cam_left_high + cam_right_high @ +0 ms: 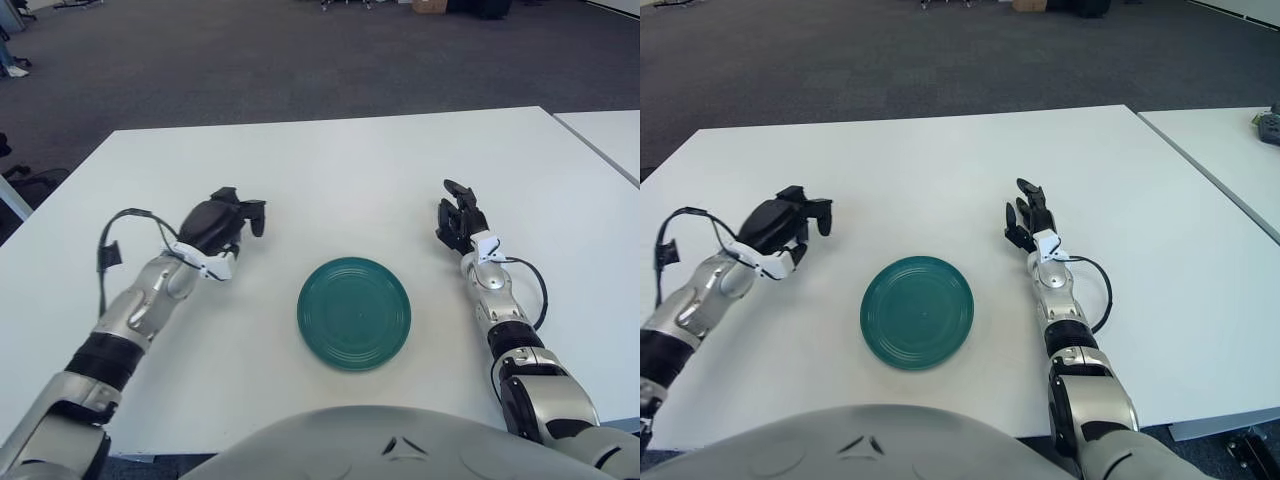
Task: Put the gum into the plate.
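White table (330, 170), second table's clutter (1268, 126) (right eye only)

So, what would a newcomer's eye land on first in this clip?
The dark green plate near the front edge of the white table stands out most, with nothing on it. The left hand shows up and to the left of the plate, fingers curled; whether it holds the gum cannot be told. The right hand shows to the plate's right, fingers pointing up.
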You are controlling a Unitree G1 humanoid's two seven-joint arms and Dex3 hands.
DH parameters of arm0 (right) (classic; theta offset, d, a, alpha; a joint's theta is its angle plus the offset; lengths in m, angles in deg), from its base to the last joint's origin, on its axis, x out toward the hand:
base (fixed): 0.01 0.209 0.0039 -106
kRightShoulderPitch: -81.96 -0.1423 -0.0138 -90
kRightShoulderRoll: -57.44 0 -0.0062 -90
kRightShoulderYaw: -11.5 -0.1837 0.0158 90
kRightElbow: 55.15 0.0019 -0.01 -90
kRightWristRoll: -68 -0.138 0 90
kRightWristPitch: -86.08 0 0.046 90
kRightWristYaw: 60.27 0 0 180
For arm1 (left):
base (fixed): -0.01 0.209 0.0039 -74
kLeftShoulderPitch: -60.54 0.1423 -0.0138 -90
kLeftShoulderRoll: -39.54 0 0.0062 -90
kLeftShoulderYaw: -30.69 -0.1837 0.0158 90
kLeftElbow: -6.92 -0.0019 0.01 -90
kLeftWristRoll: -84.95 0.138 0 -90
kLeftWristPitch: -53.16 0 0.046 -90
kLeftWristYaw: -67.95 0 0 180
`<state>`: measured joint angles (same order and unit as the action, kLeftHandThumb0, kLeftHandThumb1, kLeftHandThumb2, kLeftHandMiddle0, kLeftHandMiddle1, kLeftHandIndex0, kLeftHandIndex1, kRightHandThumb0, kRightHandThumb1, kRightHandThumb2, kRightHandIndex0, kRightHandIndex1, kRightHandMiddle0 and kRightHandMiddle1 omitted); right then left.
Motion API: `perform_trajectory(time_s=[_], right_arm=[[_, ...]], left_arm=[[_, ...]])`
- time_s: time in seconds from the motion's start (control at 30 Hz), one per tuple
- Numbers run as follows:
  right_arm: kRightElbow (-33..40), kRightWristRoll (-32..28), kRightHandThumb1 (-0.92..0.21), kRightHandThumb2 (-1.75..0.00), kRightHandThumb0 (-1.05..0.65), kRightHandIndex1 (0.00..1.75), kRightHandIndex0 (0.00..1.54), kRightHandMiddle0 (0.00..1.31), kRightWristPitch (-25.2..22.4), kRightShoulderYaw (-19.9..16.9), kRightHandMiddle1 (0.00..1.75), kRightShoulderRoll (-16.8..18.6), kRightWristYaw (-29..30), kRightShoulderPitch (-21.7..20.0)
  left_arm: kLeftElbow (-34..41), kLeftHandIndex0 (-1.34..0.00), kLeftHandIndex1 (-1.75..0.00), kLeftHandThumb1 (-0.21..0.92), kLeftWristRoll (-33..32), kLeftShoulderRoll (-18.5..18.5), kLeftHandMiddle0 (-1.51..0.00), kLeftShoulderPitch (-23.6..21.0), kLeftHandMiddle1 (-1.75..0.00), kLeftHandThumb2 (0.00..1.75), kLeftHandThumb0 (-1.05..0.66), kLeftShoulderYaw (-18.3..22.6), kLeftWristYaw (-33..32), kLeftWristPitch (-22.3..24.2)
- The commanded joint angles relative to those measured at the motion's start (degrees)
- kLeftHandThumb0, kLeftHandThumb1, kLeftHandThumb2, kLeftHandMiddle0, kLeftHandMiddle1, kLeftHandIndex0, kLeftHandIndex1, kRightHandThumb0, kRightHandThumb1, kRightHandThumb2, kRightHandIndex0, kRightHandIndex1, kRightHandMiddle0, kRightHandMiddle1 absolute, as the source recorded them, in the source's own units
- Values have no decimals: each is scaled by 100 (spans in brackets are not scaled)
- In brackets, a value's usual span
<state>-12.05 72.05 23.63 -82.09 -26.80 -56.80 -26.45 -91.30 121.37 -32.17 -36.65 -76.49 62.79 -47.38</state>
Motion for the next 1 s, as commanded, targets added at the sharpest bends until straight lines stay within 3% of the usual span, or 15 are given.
perform_trajectory(time_s=[0.0,0.27,0.63,0.9,0.97], right_arm=[[-79,51,-92,-81,-65,0,26,0,-188,62,49,101,6,185],[-42,106,-92,-80,-64,0,27,0,-257,118,50,142,173,228],[182,182,-92,-78,-64,0,25,0,-421,193,49,286,352,369],[434,236,-92,-78,-64,0,25,0,-508,268,47,389,427,544],[465,242,-92,-78,-64,0,25,0,-524,272,47,406,452,570]], left_arm=[[130,-81,-175,27,125,-134,-64,-48,-175,137,49,-144,295,101],[621,-80,-175,28,632,-175,-63,-460,-175,135,48,-481,1095,12],[1337,-82,-175,28,906,-236,-63,-767,-175,136,48,-869,1874,-490],[1349,-77,-175,29,1040,-173,-65,-1029,-169,130,48,-973,2077,-1030],[1367,-73,-175,21,1081,-166,-69,-1094,-158,137,25,-985,2130,-1134]])
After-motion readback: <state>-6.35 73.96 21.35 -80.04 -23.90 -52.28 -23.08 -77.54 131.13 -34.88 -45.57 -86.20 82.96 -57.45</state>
